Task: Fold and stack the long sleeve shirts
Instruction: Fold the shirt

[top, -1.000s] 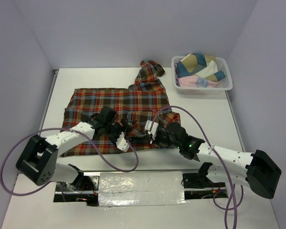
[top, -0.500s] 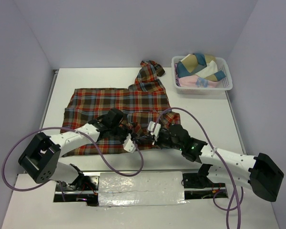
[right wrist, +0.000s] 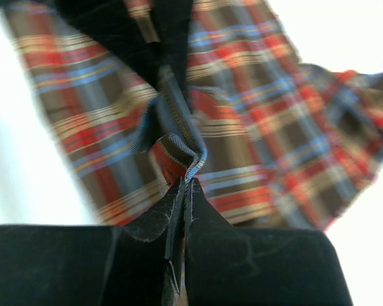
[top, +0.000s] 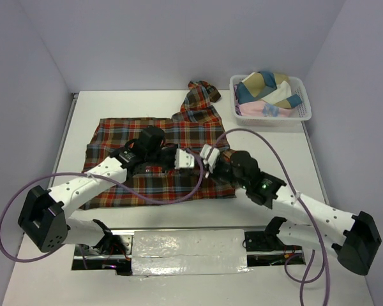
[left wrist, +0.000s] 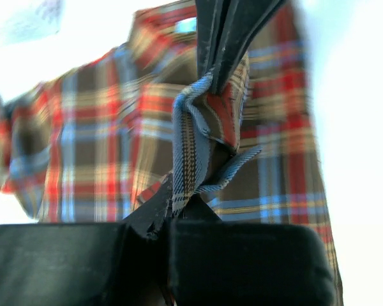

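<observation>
End effectors [top: 184, 159] [top: 209, 156] on plaid shirt [top: 134, 131]; basket [top: 271, 121] w/ clothes [top: 265, 86]

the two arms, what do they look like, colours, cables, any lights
Both look alike: the left arm and right arm have white tube links, black joint housings and chunky black base blocks. A purple cable loops loosely along each. A small green light glows on the right arm. The left claw and right claw have flat black fingers on a wide black body.

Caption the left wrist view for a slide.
Left gripper pinching a bunched fold of the plaid shirt, the rest of the shirt spread below on the white table.
</observation>
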Robot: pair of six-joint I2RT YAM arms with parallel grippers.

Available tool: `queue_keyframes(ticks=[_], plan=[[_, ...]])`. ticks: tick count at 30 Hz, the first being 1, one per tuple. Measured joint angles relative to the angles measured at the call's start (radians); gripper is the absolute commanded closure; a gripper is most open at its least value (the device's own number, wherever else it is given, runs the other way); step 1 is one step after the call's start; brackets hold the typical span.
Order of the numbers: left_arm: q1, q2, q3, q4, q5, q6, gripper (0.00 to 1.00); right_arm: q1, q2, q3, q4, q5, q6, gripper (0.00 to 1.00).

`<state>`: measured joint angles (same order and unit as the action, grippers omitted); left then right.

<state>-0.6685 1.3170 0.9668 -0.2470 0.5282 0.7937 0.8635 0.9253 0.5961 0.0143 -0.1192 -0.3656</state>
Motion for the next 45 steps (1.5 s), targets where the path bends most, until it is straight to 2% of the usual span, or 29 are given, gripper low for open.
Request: queue_keyframes(ticks=[3,7,14,26,38,45], plan=[[0.001,0.018,0.056,0.018,-0.107,-0.138,1.0,-0.091,0.097,0.101,-0.008,-0.002,-0.029,1.0],[0.015,0.068,0.122,0.072,-0.258,-0.286,1.0,-0.202,0.257,0.219,0.074,-0.014,-0.058,1.0],[0.091,0.148,0.197,0.213,-0.46,-0.419,1.0,-0.283,0.508,0.465,0.174,-0.029,-0.111,1.0],[0.122,0.195,0.203,0.456,-0.508,-0.469,1.0,-0.33,0.684,0.682,0.232,-0.063,-0.223,1.0],[0.145,0.192,0.211,0.482,-0.615,-0.449,1.0,-0.344,0.8,0.82,0.244,-0.175,-0.202,1.0],[0.15,0.162,0.164,0.455,-0.589,-0.415,1.0,-0.344,0.821,0.817,0.246,-0.241,-0.189,1.0]])
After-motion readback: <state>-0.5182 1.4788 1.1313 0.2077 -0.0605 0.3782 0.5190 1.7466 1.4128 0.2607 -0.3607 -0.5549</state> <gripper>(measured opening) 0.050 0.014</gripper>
